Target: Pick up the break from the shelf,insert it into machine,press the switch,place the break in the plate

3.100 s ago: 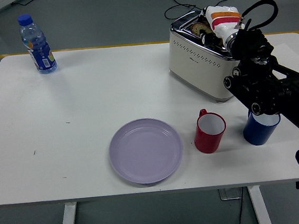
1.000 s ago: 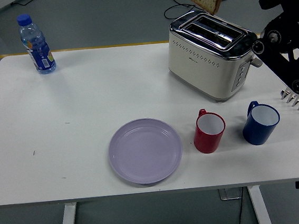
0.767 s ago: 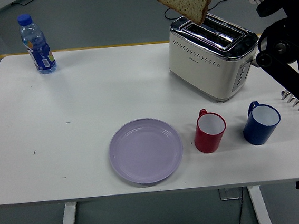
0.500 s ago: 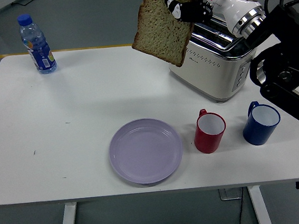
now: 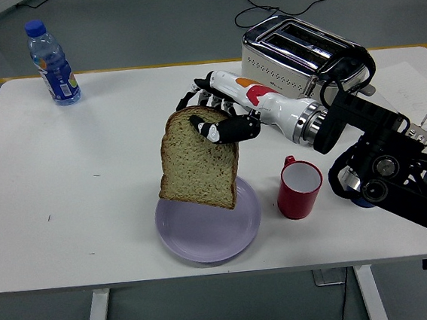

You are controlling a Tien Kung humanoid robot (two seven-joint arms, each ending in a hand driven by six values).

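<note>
**Q:** White counter (image 5: 85,157) fills the field; what stands on it, from largest to smallest?

**A:** Toaster (image 5: 294,54) at the far right; lilac plate (image 5: 184,242) near the front edge; red mug (image 5: 299,189) just beside the plate on its right; water bottle (image 5: 53,63) at the far left corner, well apart from the rest. A blue mug is almost wholly hidden behind the right arm.

**Q:** Where is the bread, and how is it held?

**A:** Bread slice (image 5: 195,165) hangs upright above the plate's far rim, not touching it. The right hand (image 5: 220,114) pinches its top edge, with the dark thumb (image 5: 229,130) lying over the near face. The left hand is out of view.

**Q:** Which step is in hand?

**A:** Judged the last one: placing the slice in the plate.

**Q:** What does the next move call for?

**A:** Probably lowering and tilting the slice flat over the plate's centre, then spreading the fingers to release it clear of the mug.
</note>
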